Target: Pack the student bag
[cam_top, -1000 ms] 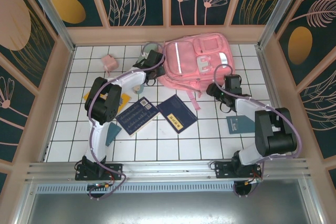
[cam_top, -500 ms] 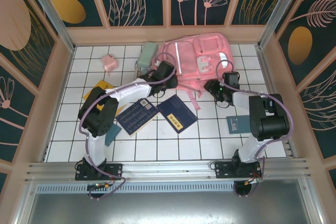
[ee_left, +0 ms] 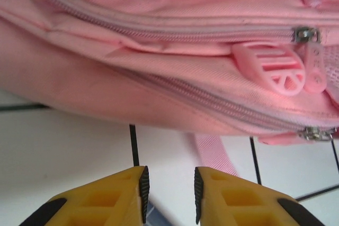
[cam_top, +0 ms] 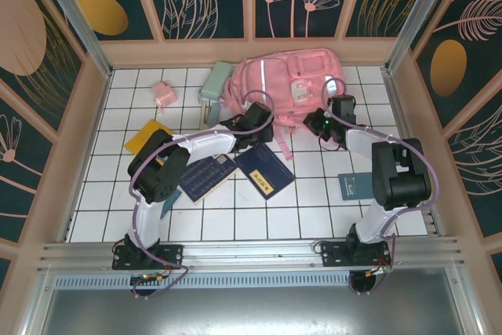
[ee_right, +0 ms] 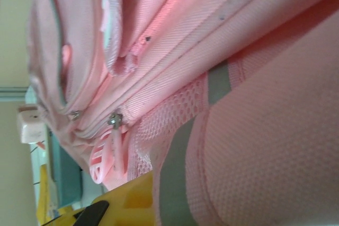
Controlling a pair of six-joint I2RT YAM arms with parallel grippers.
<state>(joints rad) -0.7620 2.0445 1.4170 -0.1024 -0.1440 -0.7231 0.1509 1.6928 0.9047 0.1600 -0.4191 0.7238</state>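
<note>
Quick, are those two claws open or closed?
Left gripper: jaws open, nothing between them.
Right gripper: jaws shut against the student bag; whether fabric is pinched cannot be told.

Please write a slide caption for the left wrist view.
Left gripper, narrowly open and empty, faces the zippers and pink pull tab of the student bag.

The large pink fabric student bag [cam_top: 286,84] carries a pale reflective strip, a white-grey patch, greyish zip tape and pink mesh with grey trim. The tabletop [cam_top: 314,209] of white square tiles has dark grout lines. A flat rectangular book [cam_top: 264,170] is navy; a second book [cam_top: 205,175] is navy with pale print. A small box [cam_top: 163,93] is pale pink, and a soft pouch [cam_top: 214,84] is mint green. The left gripper [ee_left: 168,197] has yellow fingers [ee_left: 100,205] with black pads.
</note>
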